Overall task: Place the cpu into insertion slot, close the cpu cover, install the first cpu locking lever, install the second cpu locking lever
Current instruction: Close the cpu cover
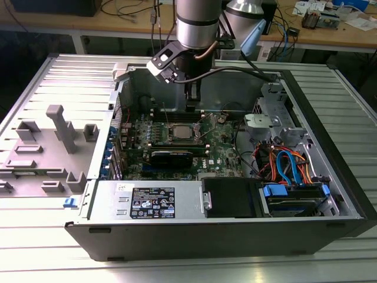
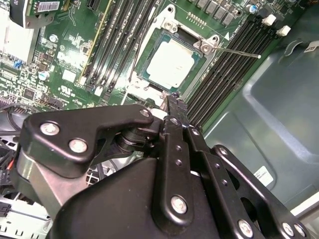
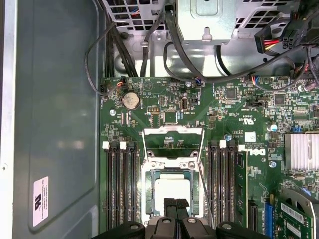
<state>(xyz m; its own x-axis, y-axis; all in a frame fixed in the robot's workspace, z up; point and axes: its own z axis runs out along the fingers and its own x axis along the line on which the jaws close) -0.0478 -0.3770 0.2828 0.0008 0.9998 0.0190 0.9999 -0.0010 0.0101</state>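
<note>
The cpu (image 3: 172,190), a pale silver square, lies flat in the insertion slot (image 3: 147,194) on the green board; in the second wrist view the cpu (image 2: 169,62) has the slot's metal rim (image 2: 205,46) around it. The cpu cover (image 3: 172,131), a silver frame with green board showing through its window, is swung back off the slot. A thin locking lever (image 3: 206,195) runs free beside the slot, and a second lever (image 2: 239,51) juts out sideways. My gripper (image 3: 175,206) hangs just above the slot's edge, shut and holding nothing. In the exterior view the gripper (image 1: 191,105) hovers behind the slot (image 1: 179,131).
Black memory slots (image 3: 119,184) flank the socket on both sides. A graphics card (image 1: 172,158) lies in front of it. Cables (image 1: 285,162) and a drive cage (image 1: 294,197) fill the case at the exterior view's right. The case's metal walls (image 1: 235,88) surround the board.
</note>
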